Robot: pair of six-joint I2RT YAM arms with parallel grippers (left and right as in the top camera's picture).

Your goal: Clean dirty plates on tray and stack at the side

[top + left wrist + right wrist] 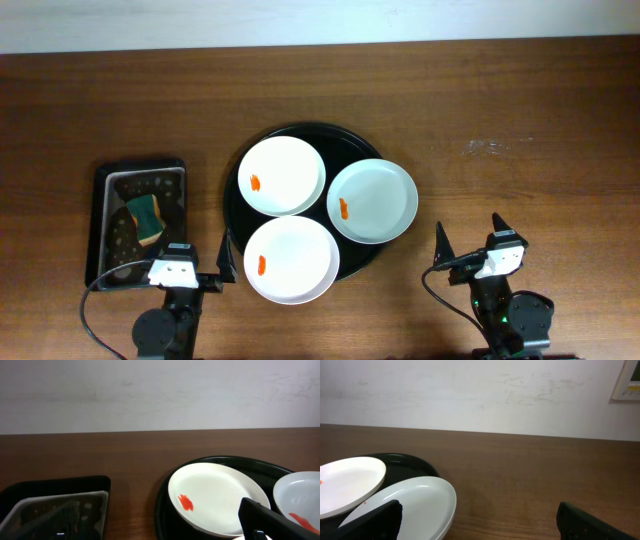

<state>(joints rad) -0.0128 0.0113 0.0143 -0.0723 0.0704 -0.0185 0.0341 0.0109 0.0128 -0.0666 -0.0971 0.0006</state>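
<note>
Dirty plates (283,175) on tray (345,140); wood table (520,100), white wall (150,395).

The brown wooden table (540,100) shows fine grain under a dull satin finish. The large round black tray (348,148) looks smooth and glossy; the three round white plates (281,175) (372,200) (291,259) on it look smooth with a soft sheen. Left of that tray, the green-yellow sponge (146,217) looks porous and matt.

I had open wooden bench (520,110) along the far and right edges; three round white plates (282,175) crowded the large round black tray (345,148) mid-bench.
</note>
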